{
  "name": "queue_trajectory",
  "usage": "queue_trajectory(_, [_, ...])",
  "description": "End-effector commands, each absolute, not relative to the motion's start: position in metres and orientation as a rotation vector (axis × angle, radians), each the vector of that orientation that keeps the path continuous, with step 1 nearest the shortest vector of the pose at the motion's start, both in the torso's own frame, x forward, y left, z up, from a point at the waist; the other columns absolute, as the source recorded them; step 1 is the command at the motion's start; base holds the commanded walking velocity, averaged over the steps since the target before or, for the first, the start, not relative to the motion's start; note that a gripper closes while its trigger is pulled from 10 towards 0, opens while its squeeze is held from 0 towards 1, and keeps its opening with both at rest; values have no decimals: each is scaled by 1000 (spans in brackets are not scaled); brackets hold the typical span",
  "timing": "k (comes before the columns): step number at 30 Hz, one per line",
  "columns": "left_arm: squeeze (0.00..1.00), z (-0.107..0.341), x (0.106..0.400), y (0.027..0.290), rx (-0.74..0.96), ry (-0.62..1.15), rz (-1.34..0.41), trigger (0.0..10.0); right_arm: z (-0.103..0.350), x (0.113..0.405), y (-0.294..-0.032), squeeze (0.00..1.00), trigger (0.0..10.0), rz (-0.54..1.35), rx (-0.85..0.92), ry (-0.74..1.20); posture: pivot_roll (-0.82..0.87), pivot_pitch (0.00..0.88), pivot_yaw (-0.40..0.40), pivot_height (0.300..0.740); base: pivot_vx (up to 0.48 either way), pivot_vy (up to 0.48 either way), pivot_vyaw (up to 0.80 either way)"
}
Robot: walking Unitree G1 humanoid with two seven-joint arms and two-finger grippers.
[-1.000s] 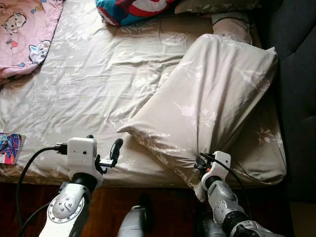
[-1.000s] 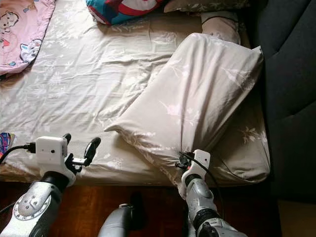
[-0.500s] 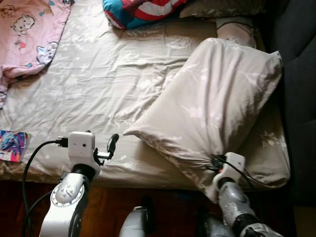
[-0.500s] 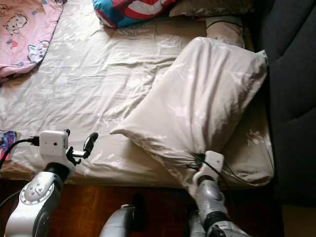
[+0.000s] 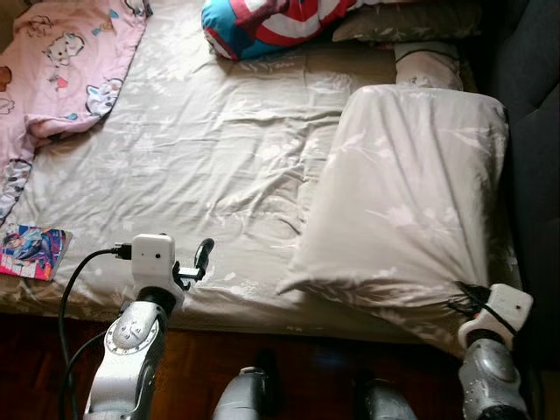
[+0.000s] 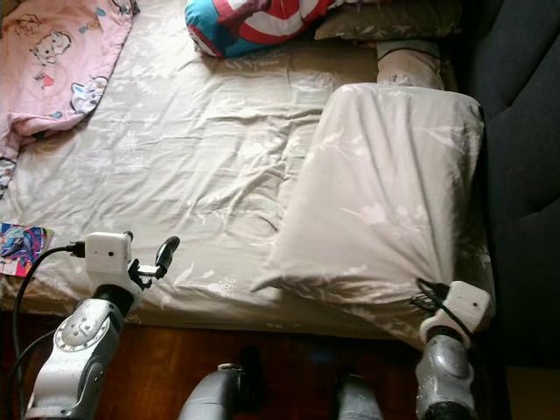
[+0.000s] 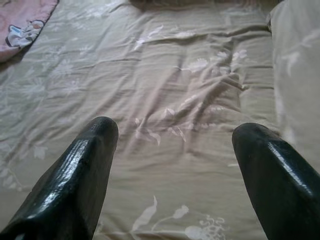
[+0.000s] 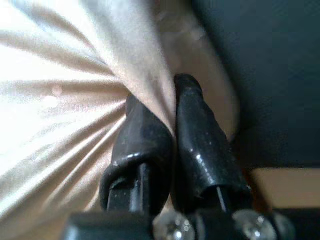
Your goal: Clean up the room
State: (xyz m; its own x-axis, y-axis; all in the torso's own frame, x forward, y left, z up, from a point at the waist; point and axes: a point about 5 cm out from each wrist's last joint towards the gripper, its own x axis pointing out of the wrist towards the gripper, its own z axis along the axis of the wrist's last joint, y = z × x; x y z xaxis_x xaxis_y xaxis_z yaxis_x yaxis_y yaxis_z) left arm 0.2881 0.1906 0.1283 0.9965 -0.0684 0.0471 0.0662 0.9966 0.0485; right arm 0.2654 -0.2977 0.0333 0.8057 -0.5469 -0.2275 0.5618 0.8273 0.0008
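Note:
A large beige floral pillow [image 5: 411, 201] lies lengthwise on the right side of the bed [image 5: 219, 149]. My right gripper [image 5: 466, 304] is at the pillow's near right corner, by the bed's front edge. In the right wrist view its fingers [image 8: 197, 130] are shut with a bunched fold of the pillow's fabric [image 8: 75, 100] pinched between them. My left gripper [image 5: 191, 264] hovers over the bed's front edge, left of the pillow. The left gripper [image 7: 175, 130] is open over bare sheet with nothing in it.
A pink cartoon blanket [image 5: 61, 61] lies at the bed's far left. A blue and red cushion [image 5: 262, 17] and more pillows [image 5: 411, 22] sit at the head. A colourful book [image 5: 33, 252] rests at the near left edge. A dark upholstered wall [image 5: 535, 131] borders the right.
The pillow has swung from a diagonal to lie straight along the right side, its near corner carried right by my right gripper. The left gripper stays open in place.

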Motion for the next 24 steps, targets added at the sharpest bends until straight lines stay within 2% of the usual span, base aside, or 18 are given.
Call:
queue_trajectory(1, [0, 120, 286, 198, 50, -26, -44, 10000, 47, 248, -334, 0, 0, -766, 30, 178, -93, 249, 89, 740, 0, 0, 0])
queue_trajectory(8, [0, 115, 288, 195, 45, -31, -53, 10000, 66, 233, -371, 0, 0, -900, -112, 180, -105, 242, 88, 740, 0, 0, 0])
queue_trajectory(11, [0, 114, 288, 194, 44, -32, -56, 10000, 69, 232, -373, 0, 0, -909, -122, 177, -104, 240, 90, 740, 0, 0, 0])
queue_trajectory(13, [0, 113, 288, 195, 45, -31, -58, 10000, 68, 241, -361, 0, 0, -823, -36, 156, -100, 235, 93, 740, 0, 0, 0])
queue_trajectory(14, [0, 112, 288, 195, 46, -30, -59, 10000, 66, 247, -352, 0, 3294, -762, -10, 152, -100, 235, 93, 740, 0, 0, 0])
queue_trajectory(15, [0, 112, 288, 195, 47, -28, -59, 10000, 63, 253, -340, 0, 10000, -670, 11, 154, -101, 234, 94, 740, 0, 0, 0])
queue_trajectory(18, [0, 111, 288, 196, 50, -23, -66, 10000, 54, 263, -311, 0, 10000, -490, 15, 187, -101, 234, 94, 740, 0, 0, 0])
queue_trajectory(24, [0, 106, 286, 193, 50, -12, -77, 10000, 39, 261, -291, 0, 10000, -453, 87, 220, -88, 234, 100, 740, 0, 0, 0])
